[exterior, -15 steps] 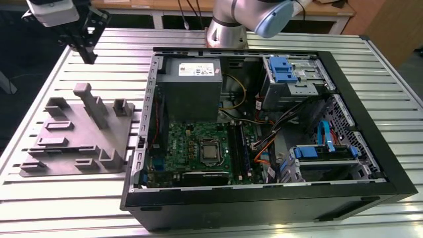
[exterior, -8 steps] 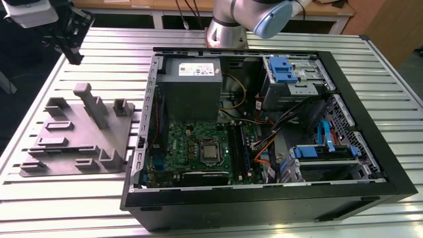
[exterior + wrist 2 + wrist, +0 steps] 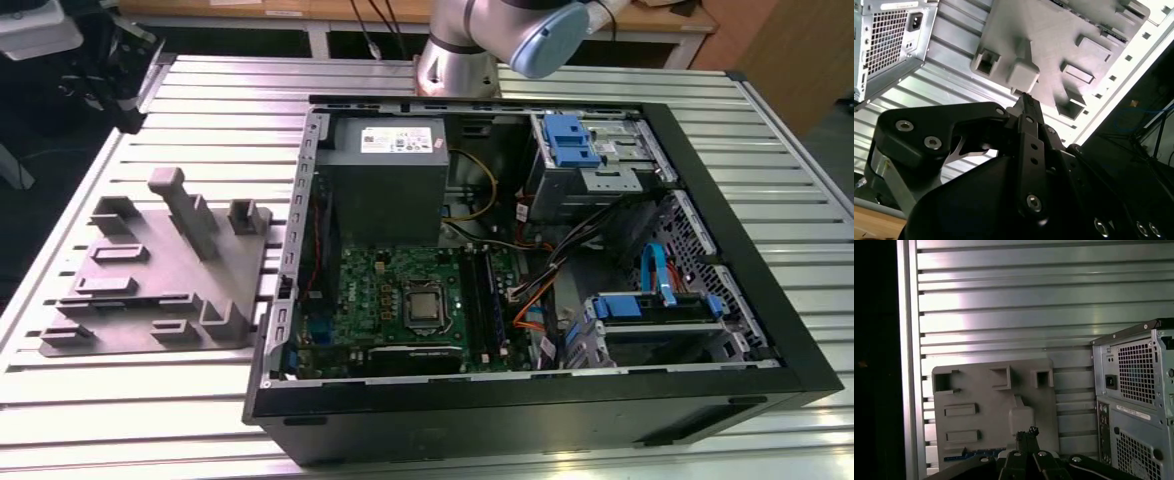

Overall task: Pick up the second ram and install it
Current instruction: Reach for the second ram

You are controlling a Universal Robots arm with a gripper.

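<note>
Gripper (image 3: 1024, 98) pinched closed over grey fixture (image 3: 984, 405), ram (image 3: 974, 456) lengthwise along table (image 3: 1004, 315) grooves

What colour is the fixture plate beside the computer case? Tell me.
Plain grey, no pattern; the fixture plate shows best in the exterior view.

Exterior view high over case (image 3: 507, 430) and fixture plate (image 3: 174, 270); 2 wrist views above that plate.

A ribbed metal surface (image 3: 147, 400) of long slats catches bright glare in the first wrist view. Beyond it stands a wooden bench (image 3: 254, 10) on white legs. Dark floor (image 3: 54, 230) lies at the exterior view's left.
</note>
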